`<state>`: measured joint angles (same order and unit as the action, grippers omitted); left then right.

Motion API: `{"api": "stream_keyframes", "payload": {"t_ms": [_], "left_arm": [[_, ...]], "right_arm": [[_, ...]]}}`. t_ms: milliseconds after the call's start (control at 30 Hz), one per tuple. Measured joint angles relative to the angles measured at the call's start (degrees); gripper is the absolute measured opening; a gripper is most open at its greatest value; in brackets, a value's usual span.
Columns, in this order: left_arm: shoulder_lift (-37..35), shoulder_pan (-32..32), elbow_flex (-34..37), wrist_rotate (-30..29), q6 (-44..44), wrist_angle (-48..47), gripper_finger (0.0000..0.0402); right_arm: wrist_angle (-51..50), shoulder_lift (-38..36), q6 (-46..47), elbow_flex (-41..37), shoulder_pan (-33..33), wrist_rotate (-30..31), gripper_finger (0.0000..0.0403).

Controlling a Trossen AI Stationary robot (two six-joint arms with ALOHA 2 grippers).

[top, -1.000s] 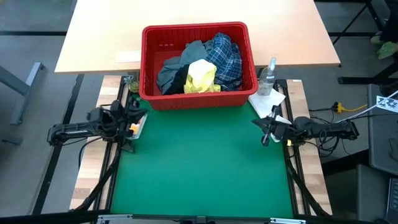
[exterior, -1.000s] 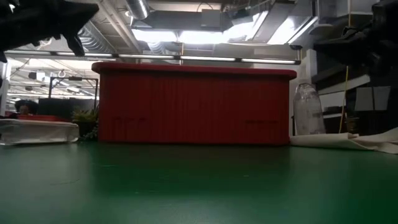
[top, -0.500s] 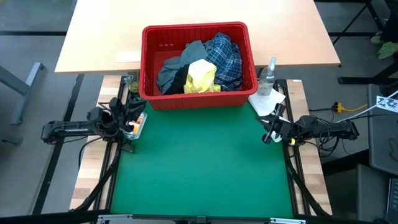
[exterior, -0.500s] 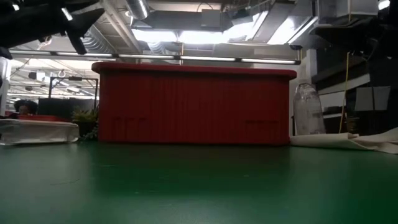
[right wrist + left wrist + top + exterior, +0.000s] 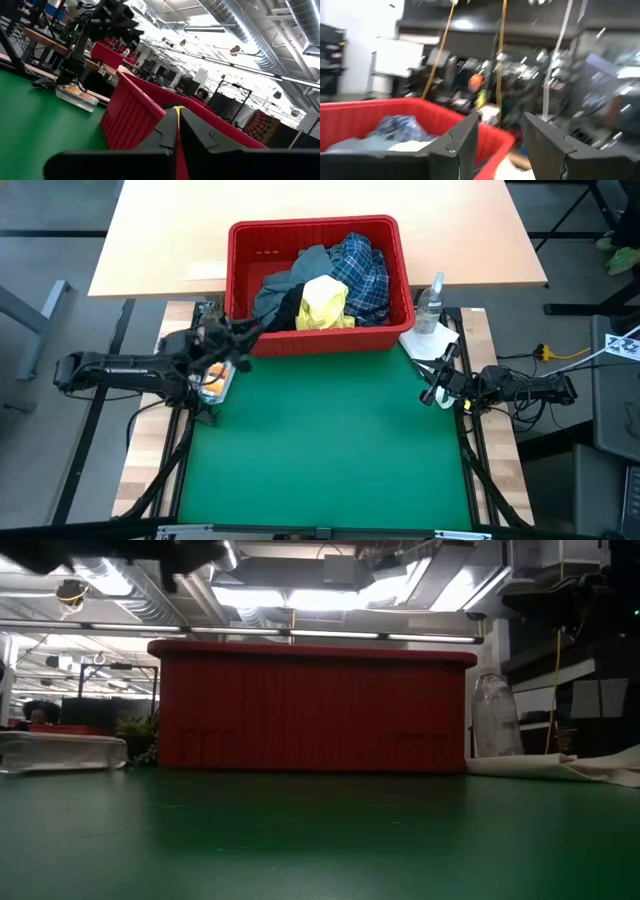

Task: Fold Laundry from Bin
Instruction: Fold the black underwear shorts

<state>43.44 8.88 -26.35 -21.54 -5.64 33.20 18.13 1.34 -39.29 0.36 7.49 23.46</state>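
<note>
Overhead, the rectangular red plastic bin sits at the far edge of the green tabletop, heaped with laundry: yellow, plaid, grey-blue and navy garments. The left claw hovers at the bin's near left corner, fingers parted and empty. The right claw, clenched on nothing, waits at the tabletop's right edge.

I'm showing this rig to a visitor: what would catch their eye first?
The red bin at the far edge of the green mat, heaped with laundry, a yellow garment on top. The left gripper, open, reaches toward the bin's left corner; the right gripper, shut, waits at the mat's right edge.
</note>
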Motion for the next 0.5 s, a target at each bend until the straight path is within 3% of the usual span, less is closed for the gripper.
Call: {"api": "stream_keyframes", "payload": {"t_ms": [200, 500], "left_arm": [[11.37, 2.0, -12.09, -4.47, 0.04, -10.93, 0.0145], [23.91, 8.42, -25.83, -4.96, -5.91, -25.72, 0.0144]], "right_arm": [[-0.04, 0.0, 0.0, 0.0, 0.0, -0.04, 0.0019], [-0.28, 0.0, -0.01, 0.0, 0.0, -0.06, 0.0019]]}}
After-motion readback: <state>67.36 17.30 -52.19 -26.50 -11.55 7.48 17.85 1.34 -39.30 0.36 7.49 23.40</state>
